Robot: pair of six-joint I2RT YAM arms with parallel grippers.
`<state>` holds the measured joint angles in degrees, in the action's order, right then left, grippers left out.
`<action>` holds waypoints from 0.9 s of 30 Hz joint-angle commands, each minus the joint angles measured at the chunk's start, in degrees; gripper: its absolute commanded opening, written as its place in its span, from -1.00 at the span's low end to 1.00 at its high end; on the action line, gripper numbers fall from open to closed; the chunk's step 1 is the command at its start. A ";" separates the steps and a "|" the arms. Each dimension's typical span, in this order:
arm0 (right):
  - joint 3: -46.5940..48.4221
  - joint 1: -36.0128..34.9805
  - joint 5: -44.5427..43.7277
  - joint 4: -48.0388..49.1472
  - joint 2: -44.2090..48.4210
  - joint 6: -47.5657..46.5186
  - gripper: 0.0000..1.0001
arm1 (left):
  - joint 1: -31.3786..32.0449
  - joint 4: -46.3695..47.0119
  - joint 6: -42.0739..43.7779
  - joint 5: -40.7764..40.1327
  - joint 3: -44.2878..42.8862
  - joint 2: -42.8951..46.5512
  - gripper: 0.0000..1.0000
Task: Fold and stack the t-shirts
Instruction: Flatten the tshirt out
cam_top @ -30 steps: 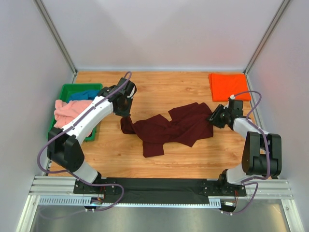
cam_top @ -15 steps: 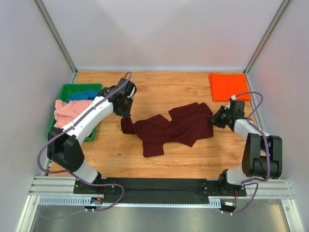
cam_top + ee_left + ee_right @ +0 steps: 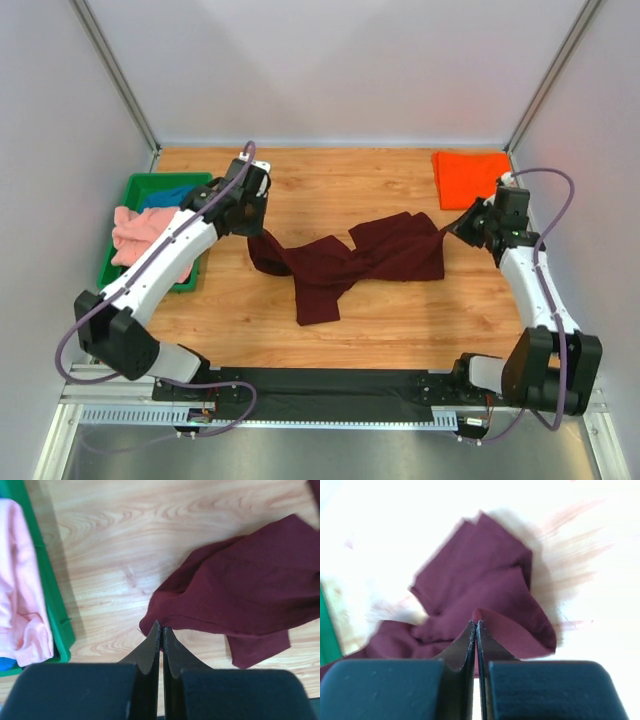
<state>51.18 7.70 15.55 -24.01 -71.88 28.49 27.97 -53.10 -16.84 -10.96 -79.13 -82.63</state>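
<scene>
Maroon t-shirt (image 3: 360, 262) is lying crumpled across the middle of the wooden table (image 3: 400, 325), and I am gripping it at both ends. My left pincer (image 3: 257, 228) is clamping on its left corner, fingers pressed tight together over the hem. My right pincer (image 3: 462, 228) is pinching its right edge, pulling the cloth out into a taut point there. The rest of the maroon t-shirt is sagging in folds between my two pincers, with one flap trailing toward the near edge.

One orange t-shirt (image 3: 470, 178) is lying folded flat in the far right corner, well apart from it. One green tray (image 3: 135, 192) is sitting at the left edge, holding two garments. A pink t-shirt (image 3: 145, 232) is bunching up and spilling over the tray's rim, and a blue t-shirt (image 3: 178, 194) is peeking out behind it. I am counting four shirts in all, one of each colour.
</scene>
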 commanded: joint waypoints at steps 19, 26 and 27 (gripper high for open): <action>65.34 0.47 -15.46 -26.18 25.64 11.14 -0.99 | -0.28 9.07 0.41 14.44 -25.80 34.88 -1.00; 70.97 0.47 -19.06 -23.27 34.43 11.85 -0.99 | -0.28 8.46 -2.32 30.11 -29.93 40.09 -1.00; 71.60 0.47 -19.85 -23.45 35.13 11.68 -0.99 | -0.28 7.15 -2.15 30.47 -30.46 39.83 -1.00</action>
<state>121.40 7.97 -1.21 -47.70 -36.91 39.40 27.97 -44.80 -17.82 11.40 -108.68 -41.12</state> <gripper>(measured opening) 0.007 0.008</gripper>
